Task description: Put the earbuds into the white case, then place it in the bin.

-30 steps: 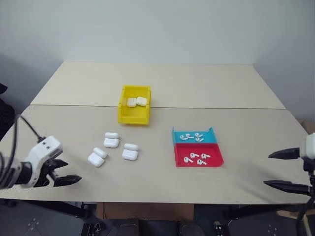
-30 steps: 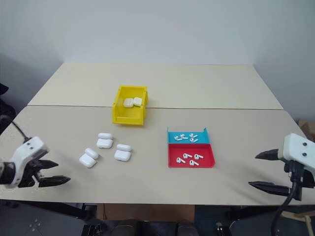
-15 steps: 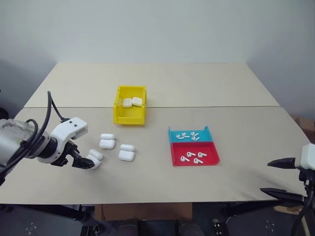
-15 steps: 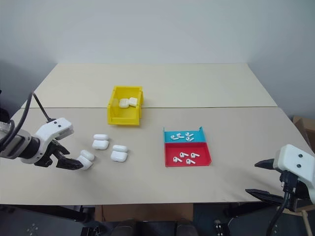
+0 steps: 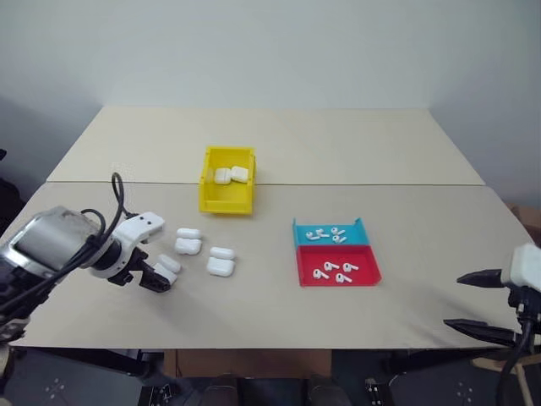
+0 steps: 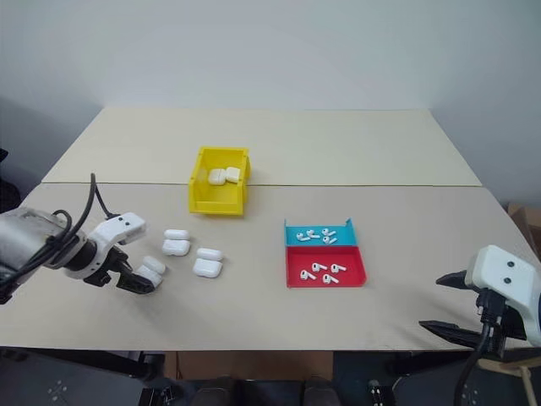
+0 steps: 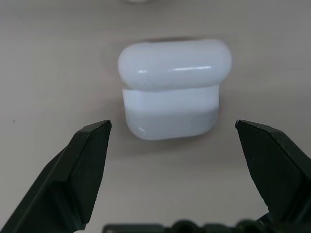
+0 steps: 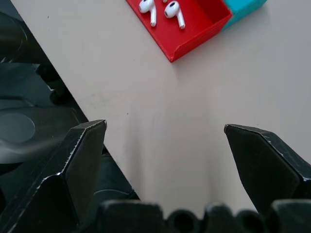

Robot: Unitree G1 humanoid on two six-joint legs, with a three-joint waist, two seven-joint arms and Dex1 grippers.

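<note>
Three open white cases lie left of the table's centre. My left gripper points down over the leftmost white case, open. In the left wrist view that case lies just beyond and between the two fingers, which do not touch it. The other cases lie to its right. Several earbuds lie in a blue tray and a red tray. The yellow bin behind the cases holds two white cases. My right gripper hangs open and empty over the table's front right part.
The red tray's corner with earbuds shows beyond my right gripper, with the table's front edge below it. A seam joins two tables behind the bin. Bare tabletop spreads between the cases and the trays.
My left gripper has swung in from the table's front left edge to the leftmost case and tipped downward. The right gripper has stayed put. The camera has shifted a little.
</note>
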